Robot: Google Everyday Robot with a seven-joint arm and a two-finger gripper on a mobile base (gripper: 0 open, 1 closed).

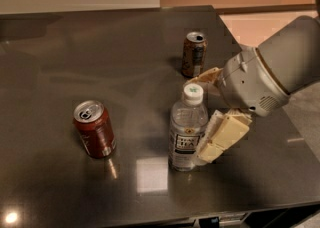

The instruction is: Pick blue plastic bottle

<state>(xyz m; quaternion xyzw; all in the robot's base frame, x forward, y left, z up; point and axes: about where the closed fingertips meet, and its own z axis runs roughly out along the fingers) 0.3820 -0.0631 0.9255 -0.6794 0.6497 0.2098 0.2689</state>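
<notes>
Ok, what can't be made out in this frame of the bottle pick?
Camera view, contact: the gripper sits at the right of the blue plastic bottle, fingers open; whether they touch it cannot be told, since the near finger overlaps the bottle.
Camera view, bottle's lower right side: hidden by the near finger.
Camera view, arm: cut off by the right edge.
Camera view, brown can: label too blurred to read.

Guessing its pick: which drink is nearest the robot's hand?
The blue plastic bottle: the gripper is beside it; the red can and brown can stand apart.
</notes>
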